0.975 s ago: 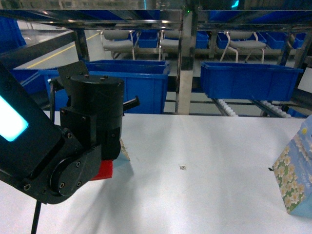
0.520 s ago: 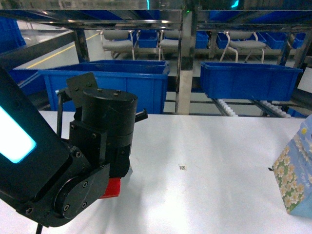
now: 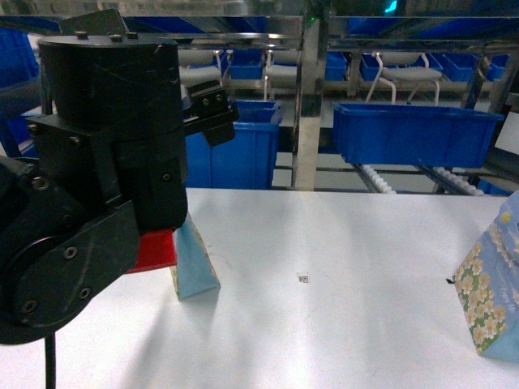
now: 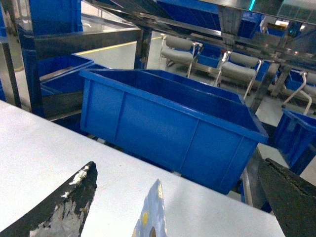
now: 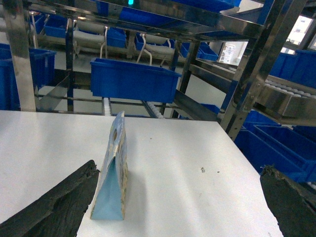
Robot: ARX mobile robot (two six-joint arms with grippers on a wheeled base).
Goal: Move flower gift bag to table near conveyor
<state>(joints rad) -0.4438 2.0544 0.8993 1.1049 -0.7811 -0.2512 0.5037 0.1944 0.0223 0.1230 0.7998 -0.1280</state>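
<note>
Your left gripper (image 4: 173,207) stands wide and empty, matte black fingers (image 4: 59,207) flanking the thin top edge of a pale blue gift bag (image 3: 195,263); the right gripper (image 5: 177,207) gapes empty too. A flowered paper bag (image 3: 491,300) stands upright on the smooth white counter (image 3: 340,324), just before the roller conveyor (image 3: 381,180) and its glossy blue bins (image 3: 413,134), so the move looks essentially done.

The desk (image 3: 340,308) carries two gift bags. One gift bag (image 3: 195,263) stands upright left of the small mark (image 3: 304,279) at desk centre; the second gift bag (image 3: 491,296) stands well right of the mark, at the desk edge. Behind the desk, the conveyor (image 3: 381,180) supports two bins (image 3: 413,134), one on each side of a steel post (image 3: 306,105). Chairs (image 3: 405,77) stand behind the conveyor.
</note>
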